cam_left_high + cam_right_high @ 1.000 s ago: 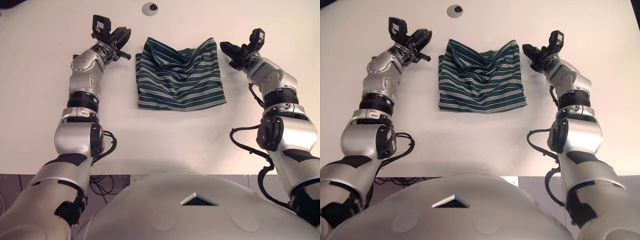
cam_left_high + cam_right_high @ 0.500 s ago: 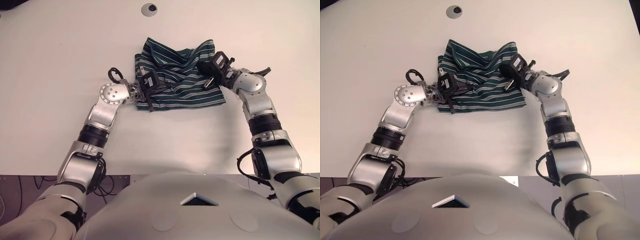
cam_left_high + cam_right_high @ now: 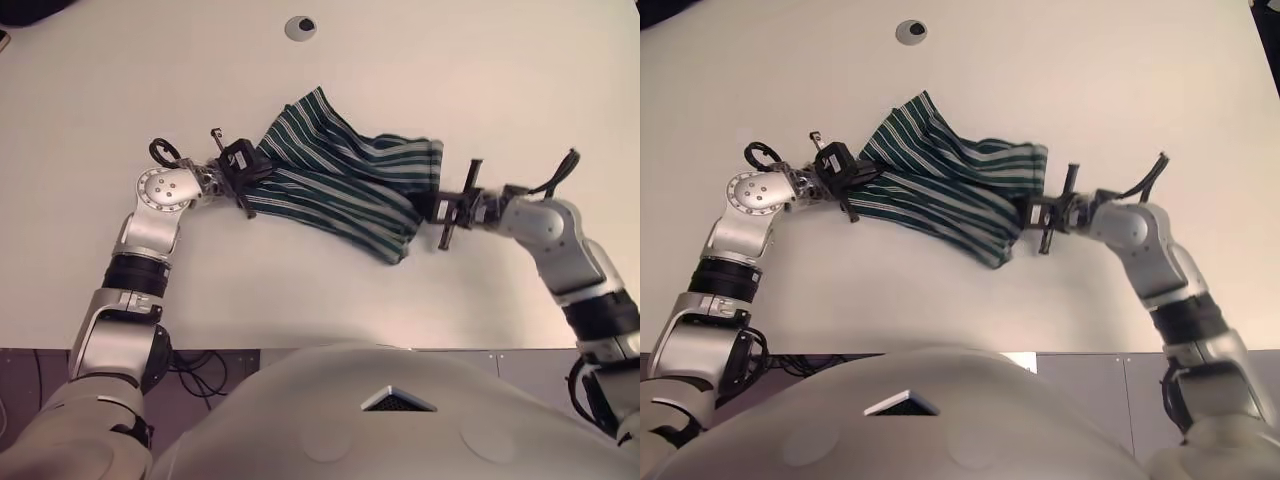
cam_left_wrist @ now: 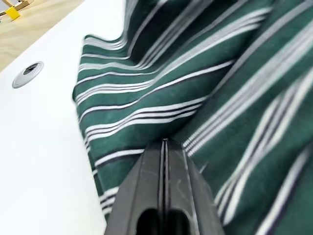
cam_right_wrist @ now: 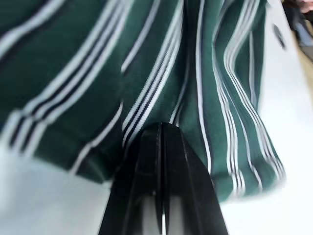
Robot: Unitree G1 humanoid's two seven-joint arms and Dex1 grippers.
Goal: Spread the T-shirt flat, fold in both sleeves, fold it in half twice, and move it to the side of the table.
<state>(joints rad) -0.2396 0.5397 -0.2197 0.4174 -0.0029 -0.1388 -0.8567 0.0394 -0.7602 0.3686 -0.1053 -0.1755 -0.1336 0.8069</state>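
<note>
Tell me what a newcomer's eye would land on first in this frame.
The green striped T-shirt, bunched into a slanted band across the middle of the white table. The left gripper is shut on its left end and the right gripper on its right end, the cloth stretched between them. A round grommet sits at the table's far edge.

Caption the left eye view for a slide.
Left claw and right claw pinch opposite sides of the striped T-shirt over the white table.
</note>
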